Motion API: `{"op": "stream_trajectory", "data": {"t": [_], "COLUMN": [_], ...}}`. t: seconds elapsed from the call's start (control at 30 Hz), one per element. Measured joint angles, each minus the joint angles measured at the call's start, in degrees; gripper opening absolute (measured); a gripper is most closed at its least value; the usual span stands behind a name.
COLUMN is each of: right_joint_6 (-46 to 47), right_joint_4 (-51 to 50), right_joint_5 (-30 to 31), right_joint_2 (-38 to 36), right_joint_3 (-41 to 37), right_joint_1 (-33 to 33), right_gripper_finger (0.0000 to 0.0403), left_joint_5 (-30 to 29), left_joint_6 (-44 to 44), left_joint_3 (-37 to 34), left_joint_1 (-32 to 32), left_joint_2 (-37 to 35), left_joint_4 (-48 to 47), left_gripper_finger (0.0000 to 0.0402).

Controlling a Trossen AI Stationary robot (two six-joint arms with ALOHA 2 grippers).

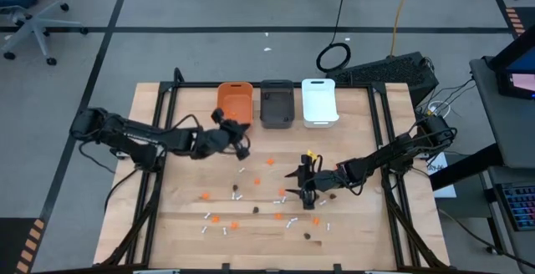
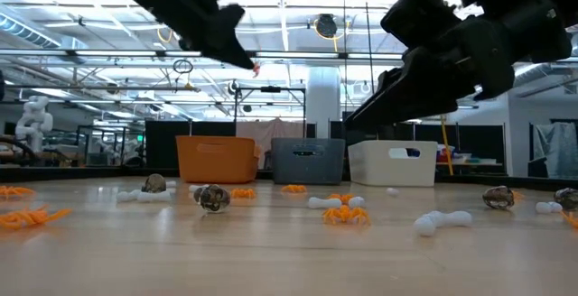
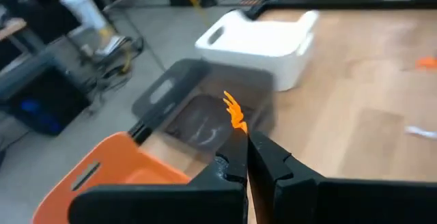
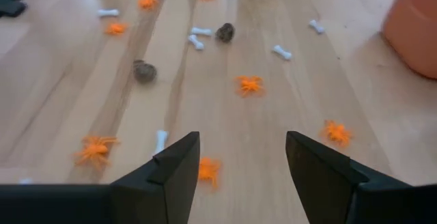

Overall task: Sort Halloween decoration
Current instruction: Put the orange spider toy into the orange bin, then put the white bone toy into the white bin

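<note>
only the left wrist view shows the left gripper (image 3: 244, 142) pinched shut on an orange spider (image 3: 234, 111), legs pointing up past the fingertips, above the orange bin (image 3: 116, 169) beside the grey bin (image 3: 198, 108), which looks empty. the right gripper (image 4: 242, 159) hangs half open, empty, over scattered pieces (image 4: 250, 84) on the table (image 4: 382, 101).

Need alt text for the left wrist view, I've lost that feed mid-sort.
The left gripper is shut on a small orange spider-shaped decoration, held above the rectangular orange plastic bin and dark grey plastic bin. The white plastic bin sits beyond on the wooden table.
</note>
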Motion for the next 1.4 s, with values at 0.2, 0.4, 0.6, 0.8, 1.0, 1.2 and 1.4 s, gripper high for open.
{"op": "stream_trajectory", "data": {"t": [0.2,0.4,0.6,0.8,1.0,1.2,1.4], "right_joint_6": [0.0,0.0,-0.06,-0.02,1.81,3.57,5.35], "right_joint_4": [0.29,0.51,0.51,0.51,0.29,-1.28,-12.05], "right_joint_5": [3.23,3.23,3.23,3.11,1.25,-2.77,0.3], "right_joint_2": [0.0,0.0,0.0,0.0,0.0,0.0,-2.69], "right_joint_3": [0.0,0.0,0.0,0.0,0.0,0.0,0.02], "right_joint_1": [-0.01,-0.15,-0.15,-0.13,-0.04,0.38,1.67], "right_gripper_finger": [0.0203,0.0203,0.0203,0.0203,0.0203,0.0203,0.0203], "left_joint_5": [7.89,8.59,8.88,11.16,11.53,12.16,11.97], "left_joint_6": [0.08,-0.2,-1.85,-4.74,-7.22,-7.76,-10.73], "left_joint_3": [0.0,0.0,0.0,-0.5,-2.58,-2.67,-2.67], "left_joint_1": [10.44,17.11,19.65,20.7,20.7,20.63,20.47], "left_joint_2": [0.0,0.0,0.0,0.0,0.0,0.02,0.02], "left_joint_4": [-4.57,-11.45,-12.41,-12.28,-12.6,-11.62,-10.79], "left_gripper_finger": [0.0,0.0,0.0,0.0,0.0007,0.0073,0.0128]}}
